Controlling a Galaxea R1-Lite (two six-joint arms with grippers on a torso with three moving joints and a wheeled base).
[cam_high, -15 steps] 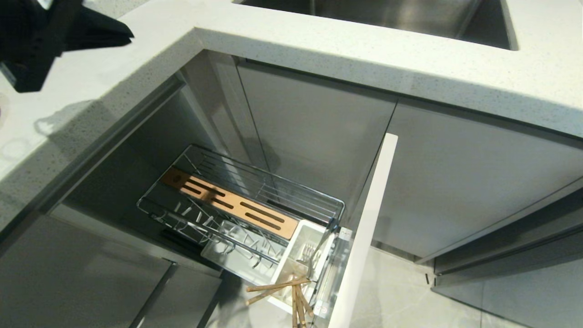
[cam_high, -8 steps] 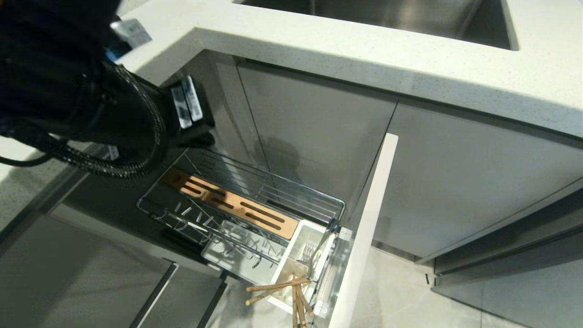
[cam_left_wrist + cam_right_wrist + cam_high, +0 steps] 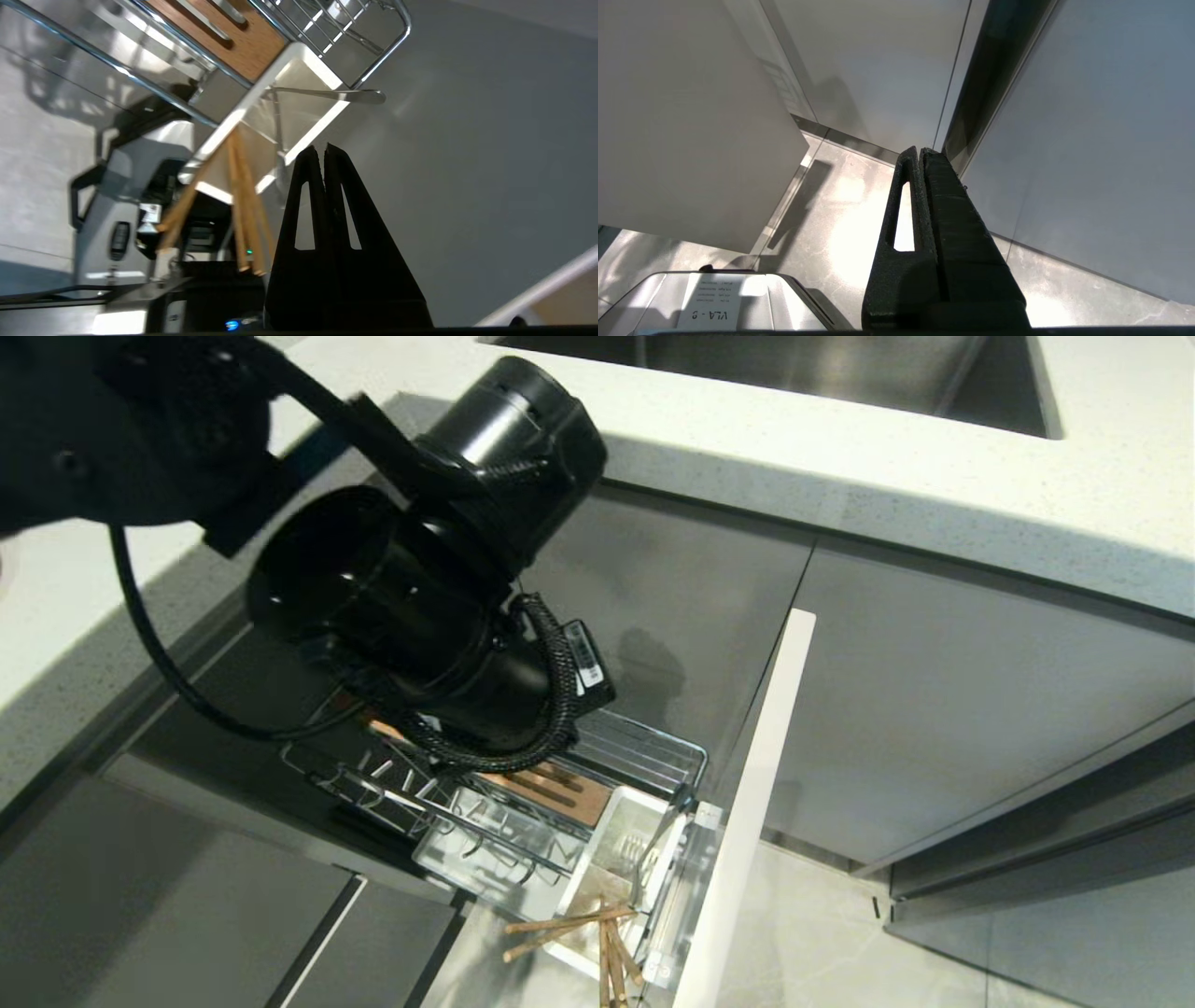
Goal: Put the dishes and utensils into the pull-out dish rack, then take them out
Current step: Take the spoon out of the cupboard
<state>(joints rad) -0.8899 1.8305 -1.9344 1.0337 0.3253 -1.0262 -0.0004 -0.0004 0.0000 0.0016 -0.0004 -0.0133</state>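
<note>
The pull-out dish rack stands drawn out below the counter, its pale door front at the right. In its white cutlery cup lean wooden chopsticks and a silver fork. My left arm hangs over the rack and hides most of the tan wooden strip. In the left wrist view, my left gripper is shut and empty, just off the cup's rim, with the chopsticks beside it. The right gripper is shut, parked above the floor. The dishes are out of view.
A speckled white countertop with a steel sink overhangs the rack. Grey cabinet doors stand behind and to the right. My own base sits close under the rack's front corner.
My left arm has swung from above the counter at upper left down and rightward over the rack, covering its back half. The utensils and rack have not moved.
</note>
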